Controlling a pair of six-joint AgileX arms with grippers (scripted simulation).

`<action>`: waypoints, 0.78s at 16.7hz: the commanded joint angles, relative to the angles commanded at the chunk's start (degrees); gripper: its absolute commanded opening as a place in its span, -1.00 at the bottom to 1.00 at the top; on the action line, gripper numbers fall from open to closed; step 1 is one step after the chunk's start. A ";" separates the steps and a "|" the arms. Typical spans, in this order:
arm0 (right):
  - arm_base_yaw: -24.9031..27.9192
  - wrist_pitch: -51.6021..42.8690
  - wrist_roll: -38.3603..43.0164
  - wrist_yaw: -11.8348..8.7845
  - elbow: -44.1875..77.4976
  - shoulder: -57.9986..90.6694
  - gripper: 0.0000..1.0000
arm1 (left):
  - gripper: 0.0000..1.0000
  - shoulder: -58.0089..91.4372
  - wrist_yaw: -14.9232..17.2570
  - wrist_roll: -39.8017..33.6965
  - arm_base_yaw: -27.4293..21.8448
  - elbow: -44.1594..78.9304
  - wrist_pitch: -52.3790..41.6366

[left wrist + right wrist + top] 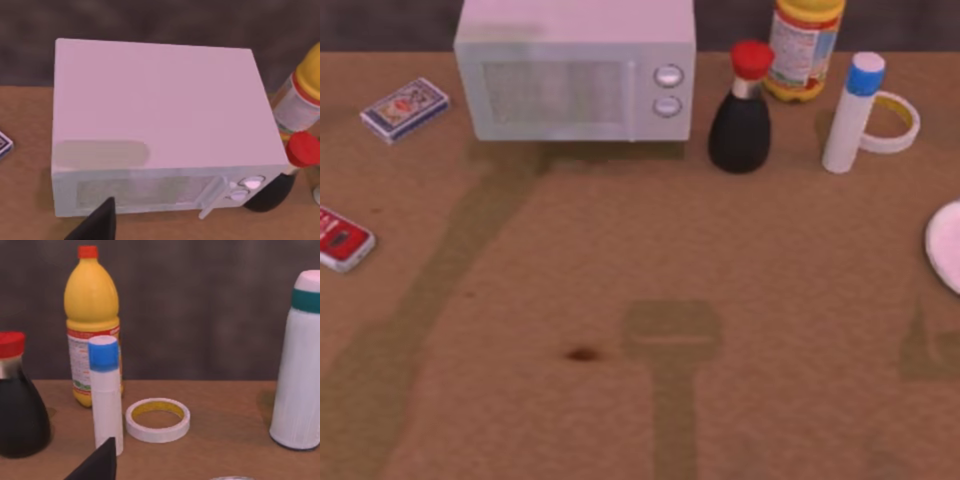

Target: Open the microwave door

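Microwave door (552, 95) shut, facing forward

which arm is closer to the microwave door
Left. Its wrist view looks down on the microwave door from close by; the right wrist view faces the yellow bottle and tape ring instead.

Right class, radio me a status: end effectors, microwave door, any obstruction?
Neither end effector in the top view; finger state unreadable. White boxy microwave at table's rear, its mesh-windowed door shut. Dark red-capped sauce bottle stands right of it; door front unobstructed.
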 joint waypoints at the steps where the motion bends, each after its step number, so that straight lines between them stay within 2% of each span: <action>1: 0.00 0.00 0.00 0.00 0.00 0.00 1.00 | 1.00 5.44 -0.91 -1.54 -1.19 5.56 -2.51; 7: 0.00 0.00 0.00 0.00 0.00 0.00 1.00 | 1.00 34.06 -6.66 -9.01 -6.71 31.07 -16.81; 10: 0.00 0.00 0.00 0.00 0.00 0.00 1.00 | 1.00 42.64 -8.89 -11.16 -8.21 37.71 -21.96; 13: 0.00 0.00 0.00 0.00 0.00 0.00 1.00 | 1.00 45.63 -9.79 -11.90 -8.71 39.94 -24.01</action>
